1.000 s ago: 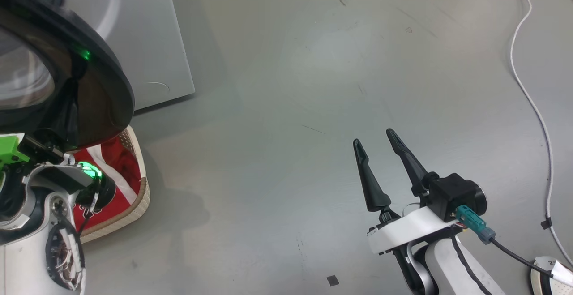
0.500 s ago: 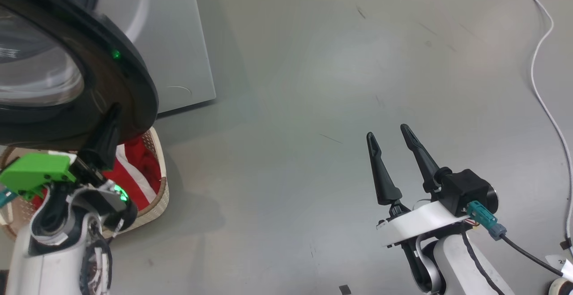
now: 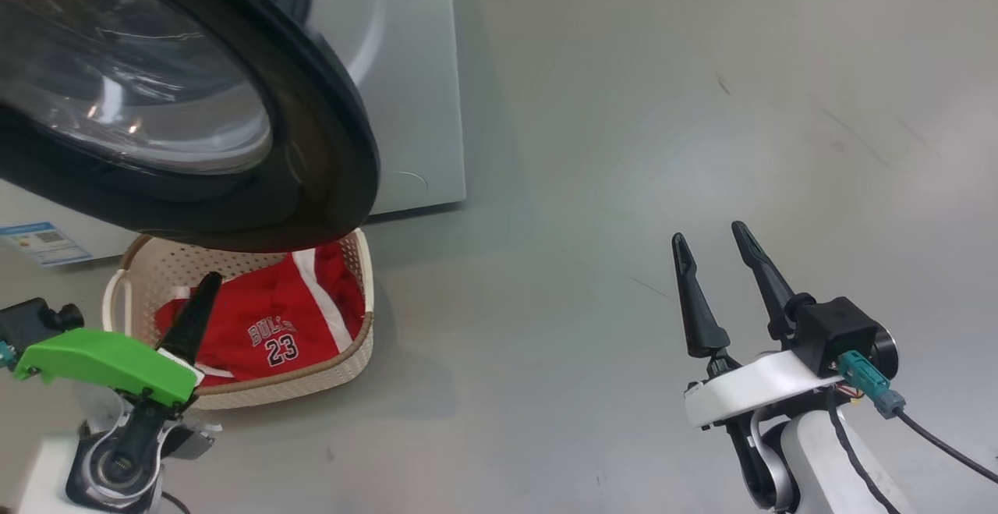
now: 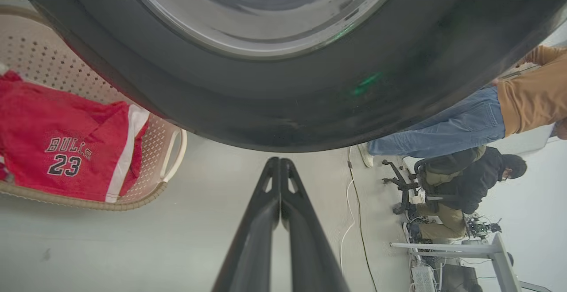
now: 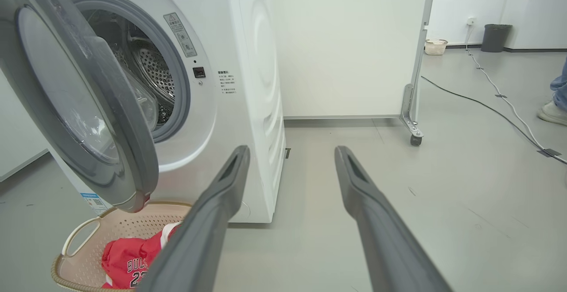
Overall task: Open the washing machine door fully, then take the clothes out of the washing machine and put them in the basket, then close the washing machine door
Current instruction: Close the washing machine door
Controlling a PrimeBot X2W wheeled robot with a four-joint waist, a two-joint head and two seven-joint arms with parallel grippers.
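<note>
The red BULLS 23 jersey point(image 3: 273, 327) lies in the cream perforated basket point(image 3: 366, 295), and your next step is probably drawing your pressed-together left end effector back from the open black-rimmed glass door point(image 3: 335, 132); your right end effector point(image 3: 707, 233) is spread.

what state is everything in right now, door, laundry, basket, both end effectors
basket, upright on the floor, not empty
clothes, red jersey lying in the basket
washing machine door, open, hanging over the basket
washing machine, visible part of drum has no clothes
left end effector, shut, empty, near the door's rim
right end effector, open, empty, above the floor
</note>
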